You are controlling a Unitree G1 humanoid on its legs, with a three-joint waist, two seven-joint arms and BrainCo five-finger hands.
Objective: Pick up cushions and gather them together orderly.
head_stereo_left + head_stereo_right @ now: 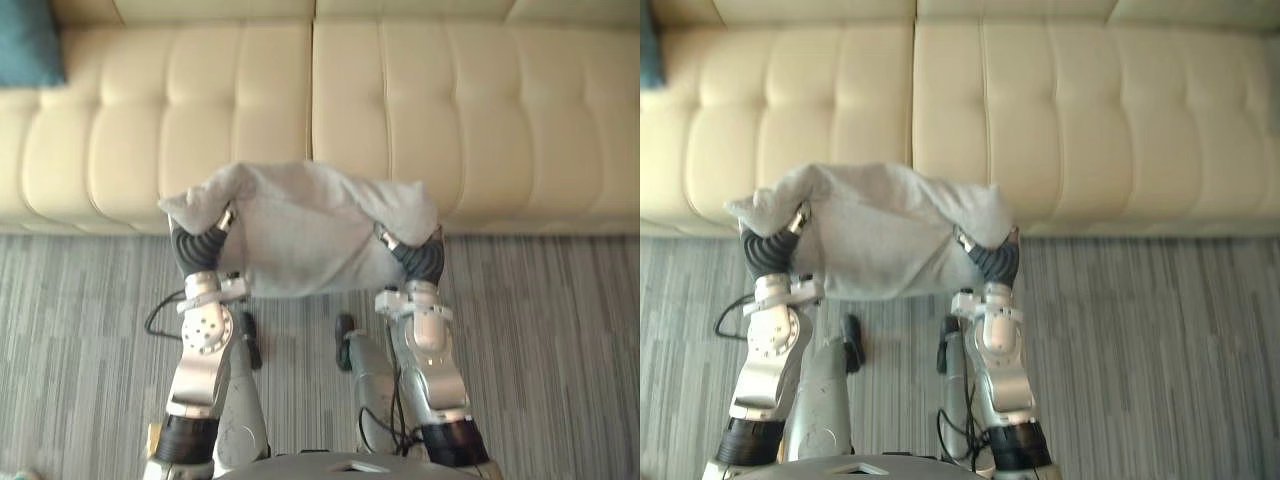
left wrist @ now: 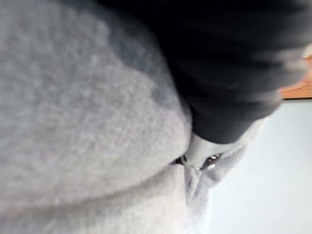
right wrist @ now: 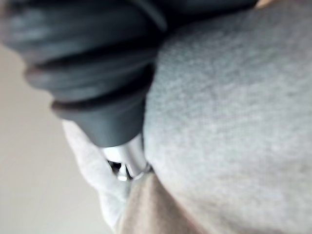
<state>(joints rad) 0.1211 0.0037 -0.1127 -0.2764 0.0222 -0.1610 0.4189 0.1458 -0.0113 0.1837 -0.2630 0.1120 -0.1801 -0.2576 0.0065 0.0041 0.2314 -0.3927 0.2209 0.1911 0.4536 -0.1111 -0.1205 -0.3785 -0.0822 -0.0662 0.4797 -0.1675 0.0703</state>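
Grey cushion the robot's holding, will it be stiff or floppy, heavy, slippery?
Probably floppy: the grey cushion dents and folds where the left hand and right hand press into its ends. Likely light for its size, since it hangs in the air between just those two hands. Its fuzzy cover, seen close in the wrist views, looks grippy rather than slippery.

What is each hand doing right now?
Left hand: gripping the grey cushion, holding it up.
Right hand: gripping the same cushion, holding it up.
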